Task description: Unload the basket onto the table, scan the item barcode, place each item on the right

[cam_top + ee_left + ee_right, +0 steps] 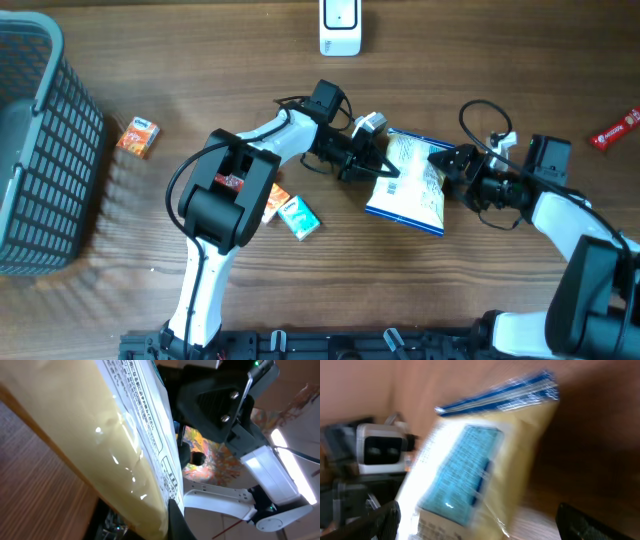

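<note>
My left tool (385, 165) is closed tight on the near edge of the snack bag (408, 185). In my left wrist view the bag's pale printed side fills about a third of the frame, pressed right up against that tool. My right tool (447, 168) stands wide open at the opposite edge of the bag and holds nothing. Its dark fingers (380, 522) show at the bottom corners of the right wrist view, with the bag's blue label panel ahead between them. I cannot tell whether they touch it. The bag sits between my two tools over the worktop (200, 60). The white scanner (340, 27) stands well beyond my left tool, near the far edge.
</note>
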Motion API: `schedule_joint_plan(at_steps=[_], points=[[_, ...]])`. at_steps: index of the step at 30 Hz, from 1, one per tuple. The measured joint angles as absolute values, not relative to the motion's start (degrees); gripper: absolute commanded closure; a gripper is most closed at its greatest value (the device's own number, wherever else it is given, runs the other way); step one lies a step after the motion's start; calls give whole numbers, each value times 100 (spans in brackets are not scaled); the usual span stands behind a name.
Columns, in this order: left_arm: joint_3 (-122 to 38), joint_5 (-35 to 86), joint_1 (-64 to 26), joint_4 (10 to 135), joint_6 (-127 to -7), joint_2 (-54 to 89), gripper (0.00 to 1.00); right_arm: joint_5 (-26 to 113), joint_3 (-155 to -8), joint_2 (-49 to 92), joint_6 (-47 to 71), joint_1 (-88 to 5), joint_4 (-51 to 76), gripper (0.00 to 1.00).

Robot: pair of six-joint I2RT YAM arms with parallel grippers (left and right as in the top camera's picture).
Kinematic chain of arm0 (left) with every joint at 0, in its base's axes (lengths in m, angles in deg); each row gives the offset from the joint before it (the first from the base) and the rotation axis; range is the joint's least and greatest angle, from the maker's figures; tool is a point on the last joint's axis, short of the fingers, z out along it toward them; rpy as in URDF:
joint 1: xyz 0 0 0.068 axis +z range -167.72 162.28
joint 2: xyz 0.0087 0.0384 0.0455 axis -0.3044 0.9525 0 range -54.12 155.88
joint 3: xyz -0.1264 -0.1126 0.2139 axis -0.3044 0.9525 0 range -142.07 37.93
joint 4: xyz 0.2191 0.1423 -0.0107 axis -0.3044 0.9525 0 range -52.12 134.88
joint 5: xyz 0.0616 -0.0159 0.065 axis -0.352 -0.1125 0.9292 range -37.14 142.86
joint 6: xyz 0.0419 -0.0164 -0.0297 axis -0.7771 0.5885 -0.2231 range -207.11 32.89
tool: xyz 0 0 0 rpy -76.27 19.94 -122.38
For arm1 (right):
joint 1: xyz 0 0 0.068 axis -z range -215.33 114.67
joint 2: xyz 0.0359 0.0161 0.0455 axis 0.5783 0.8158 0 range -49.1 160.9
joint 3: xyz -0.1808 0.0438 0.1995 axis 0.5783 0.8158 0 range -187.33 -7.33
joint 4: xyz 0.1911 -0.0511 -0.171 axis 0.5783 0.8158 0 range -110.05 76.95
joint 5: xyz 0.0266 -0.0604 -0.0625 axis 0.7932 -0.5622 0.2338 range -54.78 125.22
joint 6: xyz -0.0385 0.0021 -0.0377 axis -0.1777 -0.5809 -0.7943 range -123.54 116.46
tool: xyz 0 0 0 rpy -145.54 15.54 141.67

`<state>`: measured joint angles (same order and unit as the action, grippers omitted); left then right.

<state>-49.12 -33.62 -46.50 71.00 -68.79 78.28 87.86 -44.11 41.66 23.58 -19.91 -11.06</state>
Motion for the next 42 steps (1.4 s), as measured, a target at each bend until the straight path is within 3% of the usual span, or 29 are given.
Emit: schedule_joint_plan(at_steps=[13, 18, 28, 31, 37, 39, 40, 42], points=[[-4912, -3427, -4650, 7092, -6879, 7828, 96, 10696, -4408, 5373, 3188, -1991, -1757, 0], [-4912, -3427, -4661, 7089, -6879, 7828, 96, 11164, -4395, 5388, 3772, -1991, -2592, 17], [-4912, -3493, -4720, 7087, -6881, 7828, 96, 11409, -4393, 5388, 4526, -2330, -2959, 18], [-4912, -3497, -4726, 7089, -6879, 7828, 96, 11398, -4393, 5388, 4631, -2435, -2959, 38], [-4912, -3550, -4724, 7089, -6879, 7826, 96, 11302, -4376, 5388, 4758, -2441, -3108, 96], [-4912, -3554, -4724, 7089, -6879, 7815, 96, 11295, -4352, 5388, 4742, -2443, -3296, 96], [-4912, -3554, -4724, 7089, -6881, 7811, 92, 11295, -4336, 5388, 4769, -2456, -3407, 96], [-4912, -3552, -4713, 7087, -6896, 7787, 41, 11304, -4332, 5388, 4779, -2476, -3635, 96]])
